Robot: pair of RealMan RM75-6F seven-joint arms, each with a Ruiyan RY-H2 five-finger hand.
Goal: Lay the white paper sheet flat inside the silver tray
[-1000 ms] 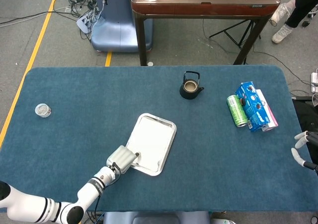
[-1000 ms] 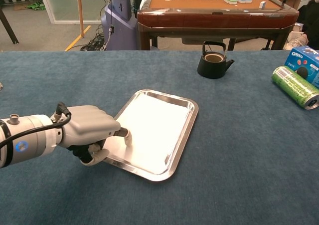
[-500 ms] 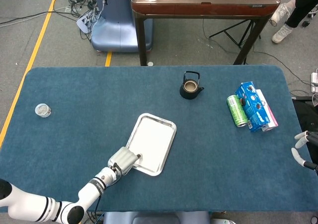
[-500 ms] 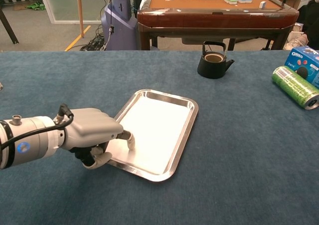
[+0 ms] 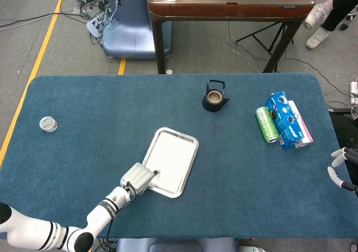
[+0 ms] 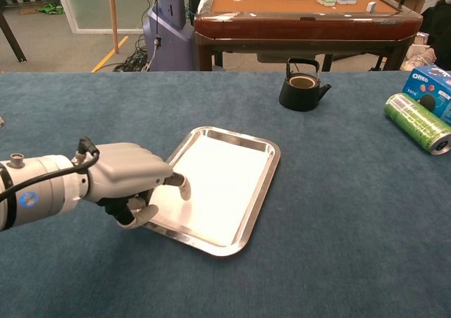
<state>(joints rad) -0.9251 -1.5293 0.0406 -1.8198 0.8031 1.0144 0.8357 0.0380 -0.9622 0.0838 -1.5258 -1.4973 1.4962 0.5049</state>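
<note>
Covering nearly the whole scene is the blue table [image 5: 84,151], and near its middle the silver tray [image 6: 262,191] is lying at a slant with the white paper sheet [image 6: 218,180] resting flat inside it, filling most of the tray floor. Reaching in from the near left, the left arm is stretching low over the cloth towards the tray's near left corner. The left hand [image 6: 130,184] is sitting knuckles-up at that corner with its fingers curled under; one fingertip [image 6: 184,188] is pointing down over the near left part of the sheet, and the thumb is hooking below beside the tray rim. Whether it is pinching the sheet or rim cannot be told from either view. Compared with a second ago, the hand is sitting a little higher and further from the near edge, and the tray is lying where it was.

At the far right edge of the head view only the pale fingertips of the right hand [image 5: 339,165] are showing, spread apart and holding nothing, well apart from the tray.

Lying at the right side are a blue box [image 5: 285,119] and a green can [image 5: 267,124] just beside it. Standing far of the tray is a black teapot [image 5: 215,97], and at the far left a small round container [image 5: 48,123] is resting alone
</note>
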